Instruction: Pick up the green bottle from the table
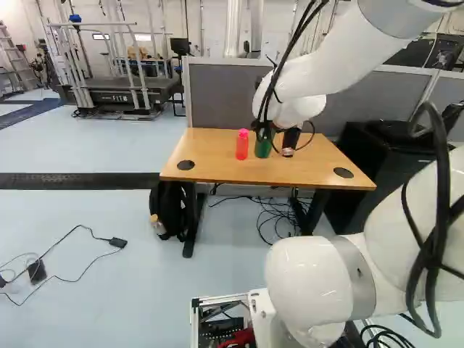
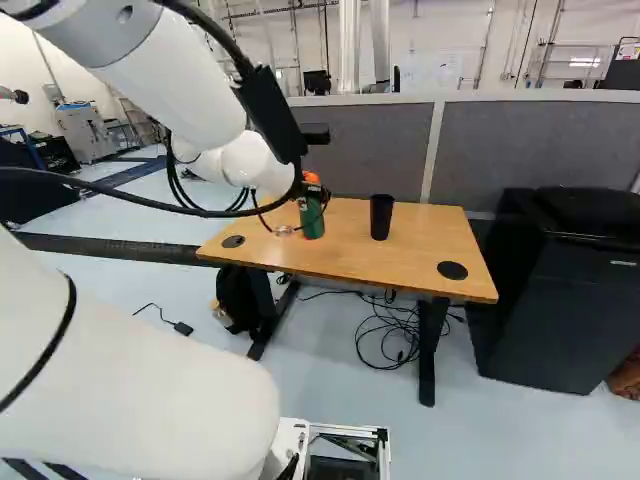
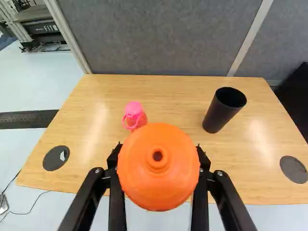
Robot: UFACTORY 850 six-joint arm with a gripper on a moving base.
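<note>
The task looks nearly complete: the green bottle [image 2: 312,222] is in the claw [image 3: 159,154], and it seems to be off the bench [image 3: 96,120] already; the claw is grasping it, with 1 finger on each side of the bottle just beyond its orange cap [image 3: 158,185].

The wrist view looks at a slant down onto that cap, which stands large between the 2 fingers and hides most of the body below; the contact itself is partly covered, yet the fit from 2 sides reads as a real grip rather than a loose straddle.

As for the lift, the 2 base views set the bottle at quite different places against the bench; in the left base view it appears between the pink bottle [image 1: 241,145] and the black cup [image 2: 381,217], while in the right base view it sits farther from the cup; that suggests it hangs in the air, nearer the base than those 2 things, though its underside is hidden in the wrist view and I cannot tell how high it is.

The pink bottle and the cup both stand upright on the bench, well apart from each other, and neither seems to touch the claw.

So reaching, gripping and, as I judge it, raising are done; what is left is small: hold the grip firm, and perhaps rise a little more to make the pickup certain; a slip of the smooth bottle is the main risk.
</note>
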